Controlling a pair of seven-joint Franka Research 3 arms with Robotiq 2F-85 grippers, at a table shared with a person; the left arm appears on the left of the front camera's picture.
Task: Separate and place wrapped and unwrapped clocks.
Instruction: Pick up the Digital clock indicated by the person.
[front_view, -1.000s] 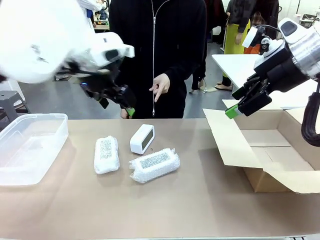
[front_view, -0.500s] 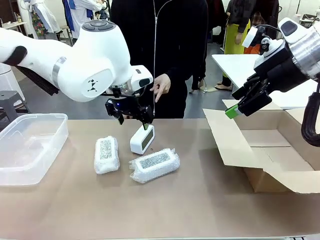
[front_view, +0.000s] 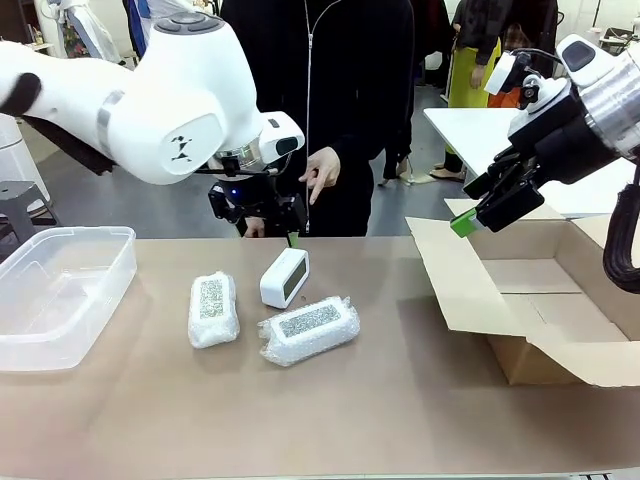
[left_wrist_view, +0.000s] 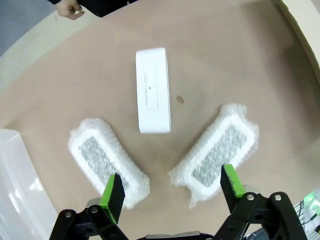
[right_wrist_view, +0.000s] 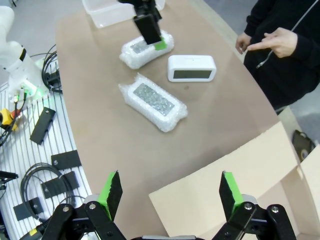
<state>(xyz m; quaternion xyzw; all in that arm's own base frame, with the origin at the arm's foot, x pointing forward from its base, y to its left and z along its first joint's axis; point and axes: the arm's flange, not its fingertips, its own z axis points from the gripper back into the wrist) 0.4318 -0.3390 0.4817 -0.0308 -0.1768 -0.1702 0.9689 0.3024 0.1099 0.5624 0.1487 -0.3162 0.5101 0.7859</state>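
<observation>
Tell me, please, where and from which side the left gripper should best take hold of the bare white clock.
Probably from above, at mid-length, closing across the front and back faces. The bare white clock stands upright, narrow top face up, clear of both bubble-wrapped bundles, and the open left gripper hangs above.

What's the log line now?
left jaws: open over table | right jaws: open over cardboard box | bare clock, two wrapped bundles: lying unsorted

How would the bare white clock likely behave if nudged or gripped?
The bare clock stands upright on a narrow base, so a push on its face would probably tip it. Its smooth hard shell looks rigid but may slip when gripped.
</observation>
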